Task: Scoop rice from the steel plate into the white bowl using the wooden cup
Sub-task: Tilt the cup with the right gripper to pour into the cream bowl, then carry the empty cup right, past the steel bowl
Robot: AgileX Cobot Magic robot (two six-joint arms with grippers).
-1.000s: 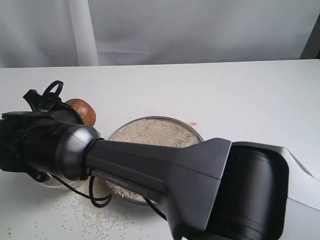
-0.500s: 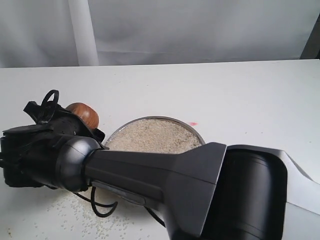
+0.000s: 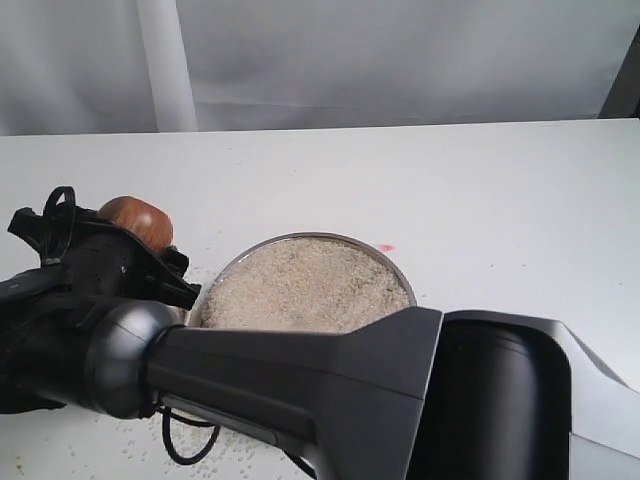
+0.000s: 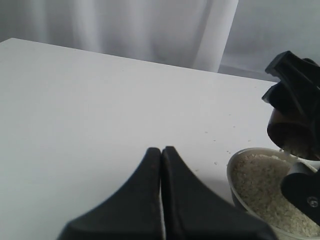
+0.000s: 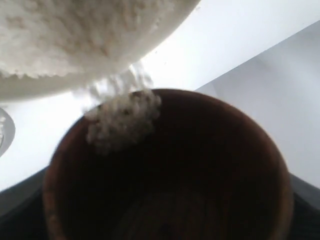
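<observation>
The steel plate [image 3: 398, 272] sits mid-table, filled with rice [image 3: 300, 285]. My right arm reaches across to the left, its gripper [image 3: 125, 242] shut on the wooden cup [image 3: 135, 218], which is tipped over. In the right wrist view the wooden cup [image 5: 200, 165] fills the frame, a clump of rice [image 5: 122, 120] at its lip spilling toward the white bowl [image 5: 30, 90]. The left wrist view shows the white bowl [image 4: 235, 182] holding rice [image 4: 262, 192], with the cup [image 4: 290, 131] above its rim. My left gripper [image 4: 161, 150] is shut, empty, beside the bowl. In the exterior view the arm hides the bowl.
Loose grains [image 3: 140, 445] lie scattered on the white table near the front left. A small red mark [image 3: 386, 247] sits just behind the plate. A white curtain [image 3: 350, 60] closes off the back.
My right gripper has carried the cup leftward and tipped it further. The arm has swung down and left, uncovering more of the steel plate.
</observation>
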